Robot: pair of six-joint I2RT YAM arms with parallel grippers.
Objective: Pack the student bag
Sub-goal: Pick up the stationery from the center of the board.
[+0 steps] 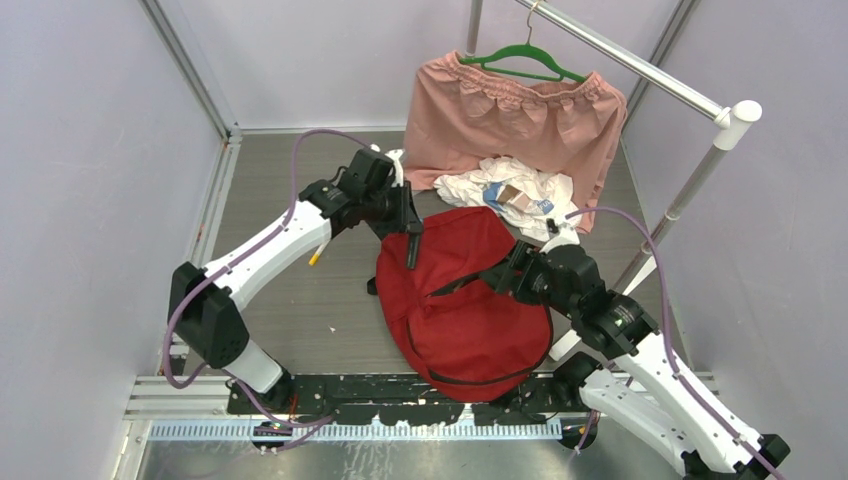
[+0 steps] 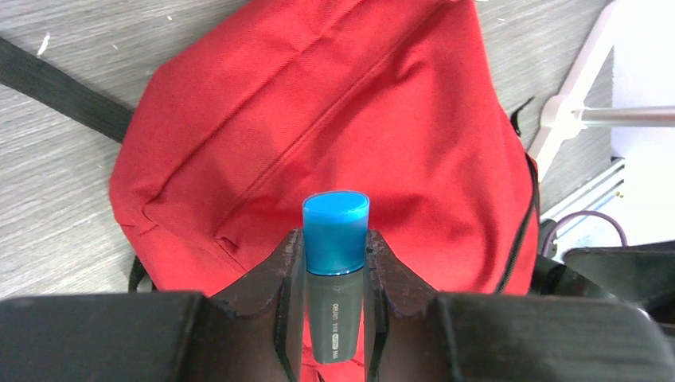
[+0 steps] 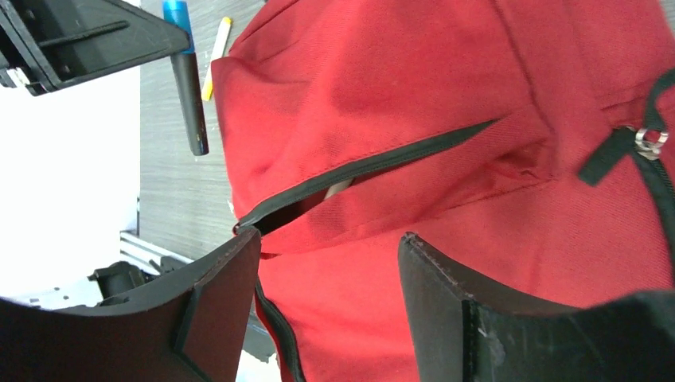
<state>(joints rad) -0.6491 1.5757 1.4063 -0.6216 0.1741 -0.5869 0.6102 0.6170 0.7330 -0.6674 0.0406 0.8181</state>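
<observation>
The student bag (image 1: 460, 300), dark red with black zipper trim, lies flat in the middle of the table. Its front zipper (image 3: 358, 171) gapes a little, and something pale shows inside the slit. My left gripper (image 2: 336, 243) hangs over the bag's far edge, shut on a grey marker with a blue cap (image 2: 336, 231). In the top view that marker (image 1: 412, 248) points down at the fabric. My right gripper (image 3: 328, 239) stands open just above the bag's right side, near the zipper's end, with red fabric lying under both fingers.
A yellow pen (image 1: 316, 258) lies on the table left of the bag. Behind the bag are a small white cloth with printed patches (image 1: 510, 190) and a pale pink garment (image 1: 520, 110) on a green hanger. A metal rail (image 1: 640, 70) runs along the right.
</observation>
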